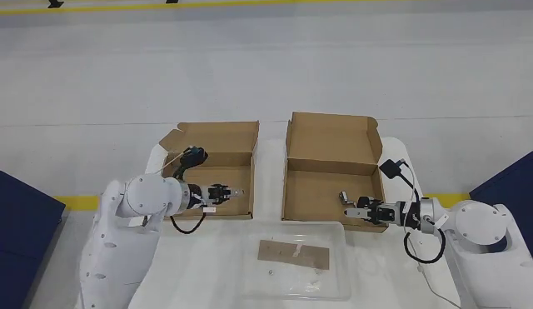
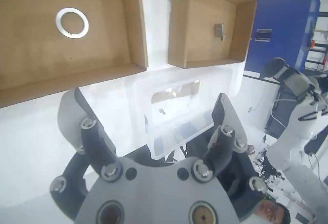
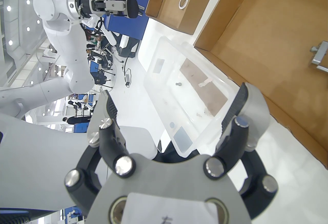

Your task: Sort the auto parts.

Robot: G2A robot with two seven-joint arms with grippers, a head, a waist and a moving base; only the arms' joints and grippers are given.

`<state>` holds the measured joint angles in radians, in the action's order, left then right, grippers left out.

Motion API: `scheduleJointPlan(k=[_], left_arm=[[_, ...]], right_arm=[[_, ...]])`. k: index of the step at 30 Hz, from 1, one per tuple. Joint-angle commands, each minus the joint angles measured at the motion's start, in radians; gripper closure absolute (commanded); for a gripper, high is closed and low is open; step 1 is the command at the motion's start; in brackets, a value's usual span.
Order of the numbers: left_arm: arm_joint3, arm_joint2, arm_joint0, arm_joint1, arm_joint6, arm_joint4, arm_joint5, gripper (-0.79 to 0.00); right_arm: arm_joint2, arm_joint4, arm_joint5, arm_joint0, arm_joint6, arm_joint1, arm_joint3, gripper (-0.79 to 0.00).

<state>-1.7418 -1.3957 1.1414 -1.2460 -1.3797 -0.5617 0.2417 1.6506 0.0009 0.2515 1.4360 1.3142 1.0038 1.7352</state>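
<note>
Both grippers empty, jaws apart, parts already boxed

Left gripper (image 1: 237, 192) hangs over the left box (image 1: 233, 174), where the ring (image 2: 72, 23) lies flat. Right gripper (image 1: 343, 202) is over the right box (image 1: 321, 188), with the bracket (image 3: 319, 54) on its floor. A tiny bolt (image 3: 178, 84) sits in the clear bin (image 1: 337, 263).
</note>
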Motion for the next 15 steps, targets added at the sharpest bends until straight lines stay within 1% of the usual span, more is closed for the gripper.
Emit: scheduleJointPlan(k=[1, 5, 10, 12, 15], left_arm=[[-0.022, -0.033, 0.030, 0.005, 0.010, 0.057, -0.050, -0.785], [-0.055, -0.091, 0.086, 0.016, 0.025, 0.145, -0.150, -0.785], [-0.084, -0.149, 0.135, 0.029, 0.040, 0.209, -0.218, -0.785], [-0.096, -0.178, 0.159, 0.035, 0.036, 0.272, -0.278, -0.785], [-0.095, -0.185, 0.162, 0.036, 0.038, 0.273, -0.281, -0.785]], right_arm=[[0.000, 0.000, 0.000, 0.000, 0.000, 0.000, 0.000, -0.785], [0.000, 0.000, 0.000, 0.000, 0.000, 0.000, 0.000, -0.785], [0.000, 0.000, 0.000, 0.000, 0.000, 0.000, 0.000, -0.785], [0.000, 0.000, 0.000, 0.000, 0.000, 0.000, 0.000, -0.785], [0.000, 0.000, 0.000, 0.000, 0.000, 0.000, 0.000, -0.785]])
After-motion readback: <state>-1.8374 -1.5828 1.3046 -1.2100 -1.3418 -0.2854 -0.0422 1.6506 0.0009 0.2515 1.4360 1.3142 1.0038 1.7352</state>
